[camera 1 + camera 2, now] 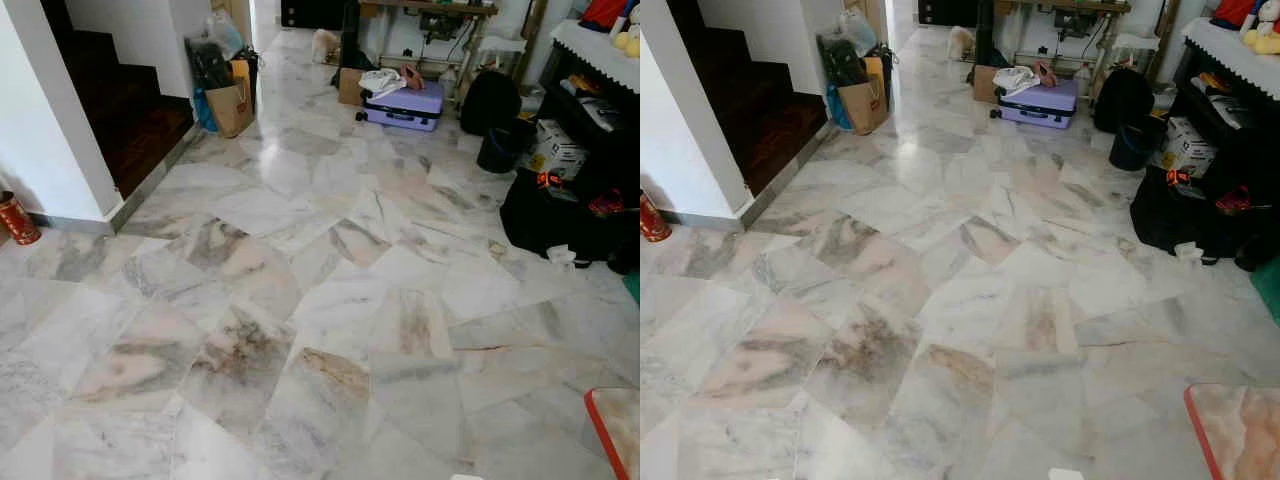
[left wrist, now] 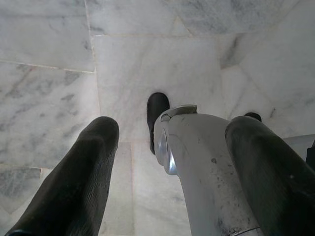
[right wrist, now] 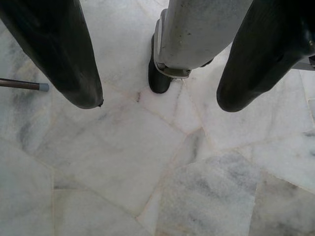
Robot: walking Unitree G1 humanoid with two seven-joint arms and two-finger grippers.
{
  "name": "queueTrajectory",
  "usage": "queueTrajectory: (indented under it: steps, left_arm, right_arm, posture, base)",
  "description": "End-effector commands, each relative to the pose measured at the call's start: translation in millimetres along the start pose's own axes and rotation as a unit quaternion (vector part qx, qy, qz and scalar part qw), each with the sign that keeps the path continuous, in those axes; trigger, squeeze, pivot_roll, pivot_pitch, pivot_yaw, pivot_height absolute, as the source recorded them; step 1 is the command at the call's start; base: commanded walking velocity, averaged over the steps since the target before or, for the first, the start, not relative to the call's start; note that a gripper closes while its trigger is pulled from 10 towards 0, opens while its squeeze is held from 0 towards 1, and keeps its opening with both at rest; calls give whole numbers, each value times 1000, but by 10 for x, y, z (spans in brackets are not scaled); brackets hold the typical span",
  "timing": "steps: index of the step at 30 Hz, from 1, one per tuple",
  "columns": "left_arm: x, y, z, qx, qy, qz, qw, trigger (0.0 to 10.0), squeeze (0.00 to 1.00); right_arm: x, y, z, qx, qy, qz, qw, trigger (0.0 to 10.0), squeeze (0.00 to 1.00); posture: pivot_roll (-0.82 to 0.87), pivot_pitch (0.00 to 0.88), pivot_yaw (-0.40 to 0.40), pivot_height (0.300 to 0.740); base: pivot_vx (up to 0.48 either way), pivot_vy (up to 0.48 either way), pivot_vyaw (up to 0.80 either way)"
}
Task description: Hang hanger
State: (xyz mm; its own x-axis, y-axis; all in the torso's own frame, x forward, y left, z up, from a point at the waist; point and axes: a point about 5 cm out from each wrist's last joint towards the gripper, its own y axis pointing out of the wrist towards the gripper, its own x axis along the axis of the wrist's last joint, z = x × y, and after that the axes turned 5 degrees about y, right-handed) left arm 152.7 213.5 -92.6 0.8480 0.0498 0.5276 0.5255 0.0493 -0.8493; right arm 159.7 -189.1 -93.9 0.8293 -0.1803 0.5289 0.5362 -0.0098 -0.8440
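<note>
**Both arms hang idle over marble; no hanger located yet**

The robot stands on a wide marble floor (image 1: 300, 300) with both arms down at its sides. The left gripper (image 2: 170, 162) points straight at the floor, its two black fingers (image 2: 78, 177) spread apart and holding nothing; between them shows the robot's own silver leg (image 2: 197, 162) and black foot (image 2: 156, 110). The right gripper (image 3: 157, 88) hangs the same way, fingers (image 3: 64, 54) parted and empty, with bare tiles beneath it and the foot of a thin dark table leg standing on the floor just outside one finger.

Well ahead of both grippers, across the room, sit a purple suitcase (image 1: 403, 104), a brown paper bag (image 1: 231, 107) near a dark staircase (image 1: 120, 110), and black bags (image 1: 560, 215) off to the right-hand side. A small red-edged table stands on the floor close to the right gripper's side.

No hanger can be made out, nor any rail to hang it on. Judging from this, the task is at its very start: finding the hanger, grasping it and hanging it all remain.
</note>
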Motion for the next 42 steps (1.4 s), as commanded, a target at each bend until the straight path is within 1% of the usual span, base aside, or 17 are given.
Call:
queueTrajectory:
  steps: [1,2,3,5,6,7,8,9,11,14,17,19,23,27,34,36,42]
  left_arm:
    - [368,-12,282,10,-26,-63,998,10000,0]
    - [321,-12,267,9,-27,-55,998,10000,0]
    - [321,-12,267,9,-27,-55,998,10000,0]
    - [237,-15,243,17,-47,-49,998,10000,0]
    - [237,-15,243,17,-47,-49,998,10000,0]
    - [212,-15,225,20,-52,-47,997,10000,0]
    - [176,-11,189,26,-53,-43,997,10000,0]
    - [176,-11,189,26,-53,-43,997,10000,0]
    - [163,-3,129,21,-56,-43,997,10000,0]
    - [172,9,56,4,-34,-42,999,10000,0]
    - [202,16,34,-2,-3,-43,999,10000,0]
    - [210,18,43,3,-3,-41,999,10000,0]
    - [219,13,93,17,-3,-41,999,10000,0]
    - [197,8,120,26,-9,-36,999,10000,0]
    - [149,0,142,31,4,-25,999,10000,0]
    - [137,-2,142,28,16,-22,999,10000,0]
    - [154,-5,156,26,31,-26,999,10000,0]
  right_arm:
    - [567,60,211,92,26,-69,993,10000,0]
    - [500,59,220,92,16,-58,994,10000,0]
    - [500,59,220,92,16,-58,994,10000,0]
    - [361,53,176,76,37,-37,996,10000,0]
    - [361,53,176,76,37,-37,996,10000,0]
    - [334,47,128,70,38,-33,996,10000,0]
    - [307,33,21,55,33,-26,998,10000,0]
    - [307,33,21,55,33,-26,998,10000,0]
    - [286,12,-113,39,38,-22,998,10000,0]
    - [246,-23,-286,19,44,-12,999,10000,0]
    - [212,-42,-355,14,43,-7,999,10000,0]
    - [197,-44,-350,18,44,-6,999,10000,0]
    - [102,-41,-301,15,22,14,1000,10000,0]
    - [83,-35,-268,15,15,19,1000,10000,0]
    - [89,-29,-262,3,27,16,1000,10000,0]
    - [60,-39,-292,-2,32,19,999,10000,0]
    - [100,-19,-235,1,33,20,999,10000,0]
  posture:
    - [119,0,-58,740]
    - [119,0,-58,740]
    - [119,0,-58,740]
    - [112,0,-52,740]
    - [112,0,-52,740]
    - [116,0,-42,740]
    - [123,0,-38,740]
    - [123,0,-38,740]
    - [140,0,-40,740]
    - [138,0,-46,740]
    - [127,0,-50,740]
    - [129,0,-50,740]
    - [126,0,-49,740]
    - [118,0,-41,740]
    - [99,0,-26,740]
    - [94,0,-20,740]
    - [120,0,-29,740]
  base:
    - [0,0,0]
    - [0,0,0]
    - [0,0,0]
    - [0,0,0]
    - [0,0,0]
    - [0,0,0]
    - [0,0,0]
    - [0,0,0]
    - [0,0,-394]
    - [0,0,-781]
    - [0,0,-781]
    - [0,0,-781]
    - [0,0,-781]
    - [0,0,-778]
    - [0,0,-769]
    - [0,0,-769]
    - [0,0,-770]
